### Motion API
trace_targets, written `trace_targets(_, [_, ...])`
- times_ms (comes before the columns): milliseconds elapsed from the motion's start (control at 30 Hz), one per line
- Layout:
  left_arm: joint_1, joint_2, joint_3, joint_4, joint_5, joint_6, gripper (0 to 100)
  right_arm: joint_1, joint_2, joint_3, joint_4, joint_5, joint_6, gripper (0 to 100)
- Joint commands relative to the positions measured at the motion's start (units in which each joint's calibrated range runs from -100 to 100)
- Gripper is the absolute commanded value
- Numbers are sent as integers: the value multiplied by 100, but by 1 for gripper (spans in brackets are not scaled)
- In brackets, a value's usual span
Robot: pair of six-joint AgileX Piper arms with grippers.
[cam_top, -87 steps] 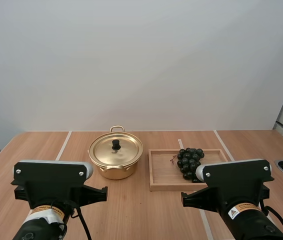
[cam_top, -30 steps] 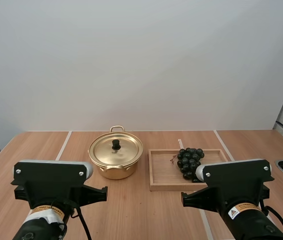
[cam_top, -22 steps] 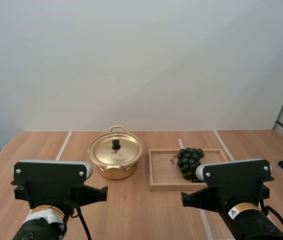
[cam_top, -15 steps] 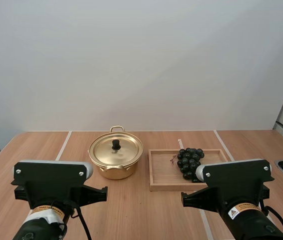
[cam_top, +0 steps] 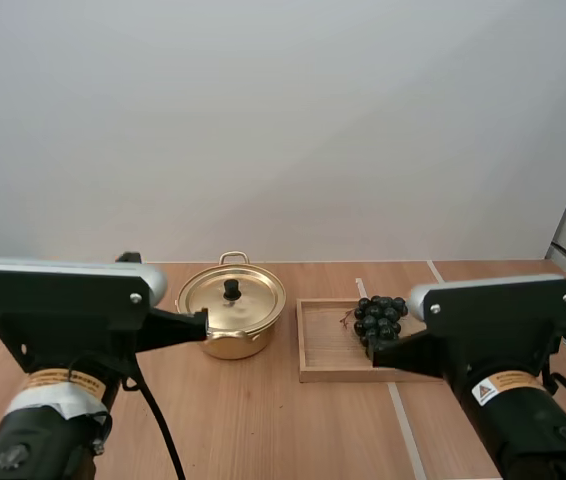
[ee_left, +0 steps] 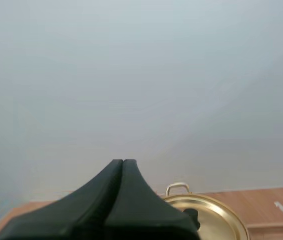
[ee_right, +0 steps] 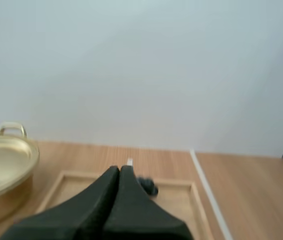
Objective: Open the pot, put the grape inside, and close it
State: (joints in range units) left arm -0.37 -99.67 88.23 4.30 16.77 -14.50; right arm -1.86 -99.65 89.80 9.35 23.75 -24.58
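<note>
Both arms are empty-handed here. The left end effector has its fingers pressed together into one dark wedge, pointing toward the gold pot. The right end effector is closed the same way, with nothing in it, aimed over the wooden tray. The lid sits on the pot. The bunch of grapes lies near the tray's middle, and the tray is just right of the pot on the tabletop.
</note>
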Motion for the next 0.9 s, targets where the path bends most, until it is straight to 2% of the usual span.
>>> trace_targets(0, [4,-33,-736,22,102,-37,0,11,-35,-727,-6,155,-26,0])
trace_targets(233, [4,-33,-1942,22,2136,-30,0,11,347,-2331,-17,2096,-26,0])
trace_targets(500, [4,719,-2873,22,3422,494,0,11,1406,-3934,-17,3615,-26,0])
trace_targets(867, [4,2698,-3904,-58,4602,516,0,11,3196,-5097,-7,4196,-26,0])
